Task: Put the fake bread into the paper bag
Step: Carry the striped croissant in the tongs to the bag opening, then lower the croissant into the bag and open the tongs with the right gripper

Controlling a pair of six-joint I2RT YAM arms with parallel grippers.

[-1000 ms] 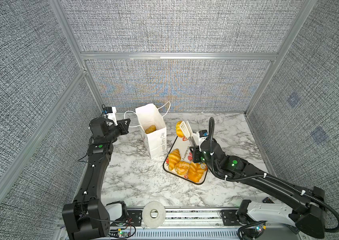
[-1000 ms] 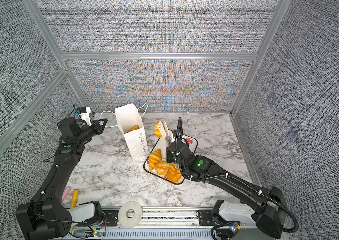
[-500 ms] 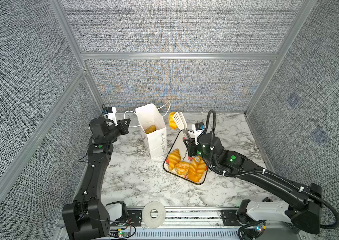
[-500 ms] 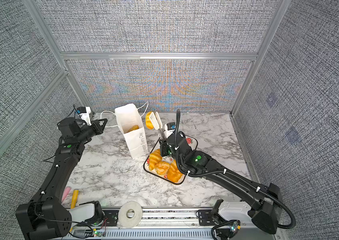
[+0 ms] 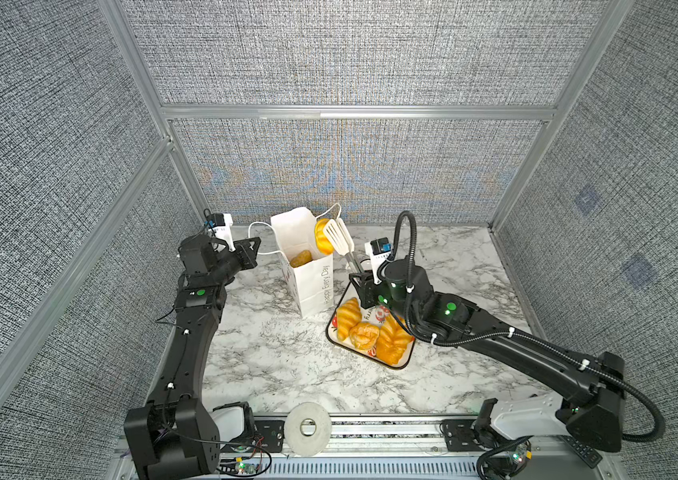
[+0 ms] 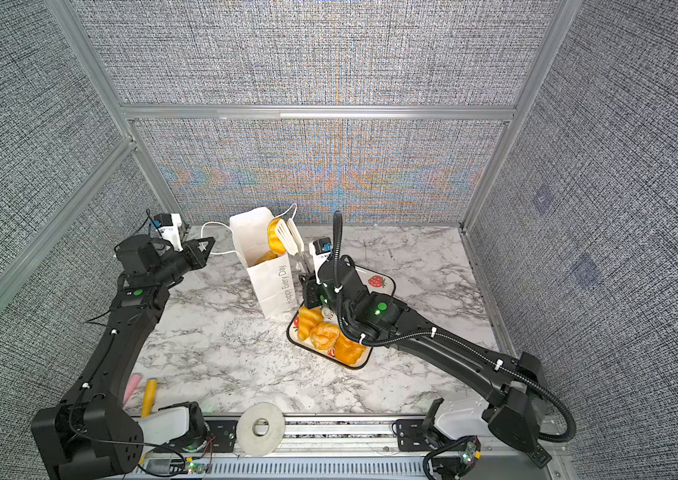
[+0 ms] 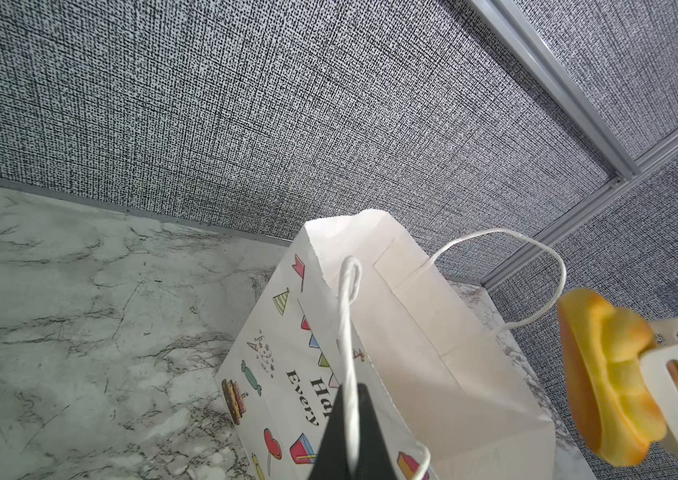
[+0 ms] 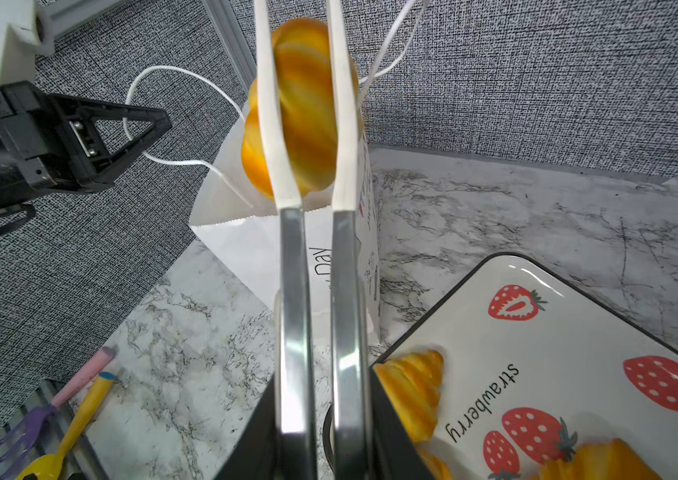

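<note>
1. Above the right rim of the tall white paper bag (image 5: 312, 286) with grey lettering, a glossy orange ridged toy loaf (image 5: 322, 241) hangs in the air, outside the bag.
2. White-bladed tongs (image 5: 340, 241) with steel handles clamp this loaf. In the right wrist view, one blade presses on each side of it.
3. The right gripper (image 5: 364, 286) squeezes the tongs' handles, its jaws narrow around them, over the far left end of the tray.
4. The left gripper (image 5: 252, 249), to the left of the bag, is pinched fully closed on the bag's thin white cord handle (image 7: 347, 324).
5. The bag stands upright, mouth open, on the far half of the grey-veined marble table (image 5: 271, 353). One golden roll (image 5: 302, 258) lies inside it.
6. Just right of the bag and nearer, a white strawberry-print tray (image 5: 408, 360) with a black rim holds several golden croissants and rolls (image 5: 364, 334), crowded at its near end.
7. A purple fork with a pink handle and a yellow plastic spoon (image 6: 148, 390) lie at the table's near left edge.
</note>
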